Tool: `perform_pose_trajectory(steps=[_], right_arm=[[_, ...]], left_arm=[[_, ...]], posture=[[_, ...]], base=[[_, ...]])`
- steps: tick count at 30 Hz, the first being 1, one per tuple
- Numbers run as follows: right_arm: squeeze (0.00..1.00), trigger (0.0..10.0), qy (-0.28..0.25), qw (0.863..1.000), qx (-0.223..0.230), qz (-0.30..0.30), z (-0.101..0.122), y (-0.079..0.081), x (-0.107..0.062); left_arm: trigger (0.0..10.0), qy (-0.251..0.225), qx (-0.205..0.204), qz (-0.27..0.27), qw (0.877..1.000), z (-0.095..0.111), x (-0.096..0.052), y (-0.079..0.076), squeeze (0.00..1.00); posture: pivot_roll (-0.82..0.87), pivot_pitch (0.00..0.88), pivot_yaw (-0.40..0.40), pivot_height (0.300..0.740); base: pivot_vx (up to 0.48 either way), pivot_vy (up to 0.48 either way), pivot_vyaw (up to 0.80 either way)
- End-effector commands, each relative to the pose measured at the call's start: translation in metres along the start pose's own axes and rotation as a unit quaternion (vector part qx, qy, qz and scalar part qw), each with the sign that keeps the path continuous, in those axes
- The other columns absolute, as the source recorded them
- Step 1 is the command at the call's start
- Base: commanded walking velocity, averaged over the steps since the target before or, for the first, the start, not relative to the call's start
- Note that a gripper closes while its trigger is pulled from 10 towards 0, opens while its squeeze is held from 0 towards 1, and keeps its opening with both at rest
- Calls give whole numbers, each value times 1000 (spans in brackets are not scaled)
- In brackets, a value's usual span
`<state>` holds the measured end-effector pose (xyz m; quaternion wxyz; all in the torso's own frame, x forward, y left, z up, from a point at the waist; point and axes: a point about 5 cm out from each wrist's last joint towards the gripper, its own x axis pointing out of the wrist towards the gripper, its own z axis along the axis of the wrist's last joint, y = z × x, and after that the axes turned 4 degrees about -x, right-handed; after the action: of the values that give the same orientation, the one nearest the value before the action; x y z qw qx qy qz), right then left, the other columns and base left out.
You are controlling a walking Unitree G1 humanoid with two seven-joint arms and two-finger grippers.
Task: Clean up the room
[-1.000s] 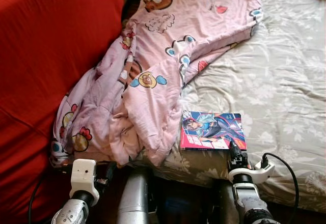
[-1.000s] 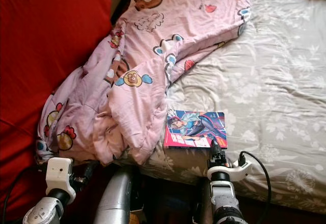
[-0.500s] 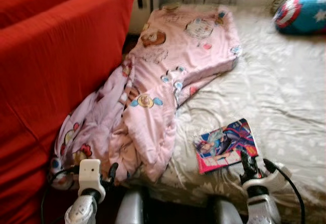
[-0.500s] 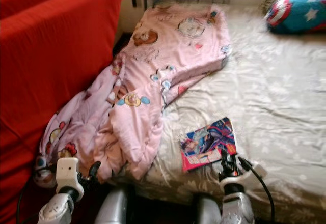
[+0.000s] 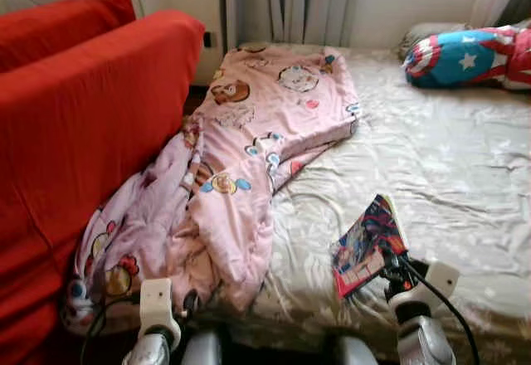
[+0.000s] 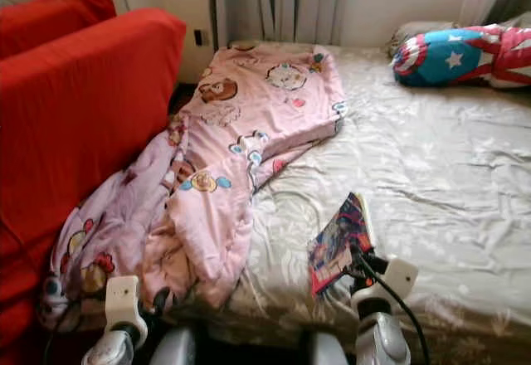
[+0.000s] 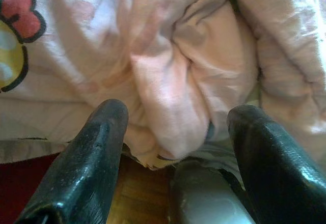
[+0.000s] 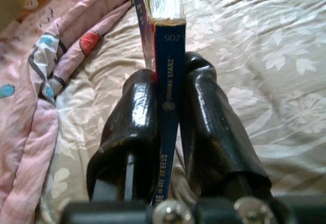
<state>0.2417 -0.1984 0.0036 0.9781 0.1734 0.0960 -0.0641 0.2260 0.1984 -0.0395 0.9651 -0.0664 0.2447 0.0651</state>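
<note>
A red sofa (image 5: pixel 75 124) fills the robot's left side, with a red cushion (image 5: pixel 58 21) along its top. Against it, a pink cartoon-print blanket (image 5: pixel 241 149) spills from the head of the bed down over the near edge, bunched into folds at the bottom. The left gripper (image 7: pixel 175 137) hangs low just in front of those bunched folds, its two black fingers (image 7: pixel 86 163) spread wide apart with nothing between them. To the right stretches the bed (image 5: pixel 465 174), covered in a pale floral sheet that lies rumpled. Near its front edge, the right gripper (image 8: pixel 170 127) is clamped on the spine end of a colourful comic book (image 5: pixel 369 245), which is tilted up off the sheet with its cover facing the blanket side. A black cable (image 5: pixel 444 299) loops beside that wrist. At the far right corner of the bed lies a star-and-stripe shield pillow (image 5: pixel 465 54), in front of grey curtains (image 5: pixel 290 4).
</note>
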Motion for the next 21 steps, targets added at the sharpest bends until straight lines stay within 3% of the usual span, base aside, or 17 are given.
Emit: perform_pose_trajectory(steps=[1,7,21], right_arm=[[0,10000,0,1000,-18,-2,2,-2,0],[0,10000,15,999,-29,-10,-2,-6,-1],[0,10000,36,998,-33,-33,-13,-7,-4]], left_arm=[[10000,3,7,-4,1000,-1,2,-5,0],[10000,30,10,1,1000,-13,0,-6,0],[10000,90,24,-2,996,-37,-10,-2,0]], posture=[[-33,0,-38,702],[-43,0,-49,740],[-36,0,-41,740]], base=[[0,0,0],[0,0,0],[0,0,0]])
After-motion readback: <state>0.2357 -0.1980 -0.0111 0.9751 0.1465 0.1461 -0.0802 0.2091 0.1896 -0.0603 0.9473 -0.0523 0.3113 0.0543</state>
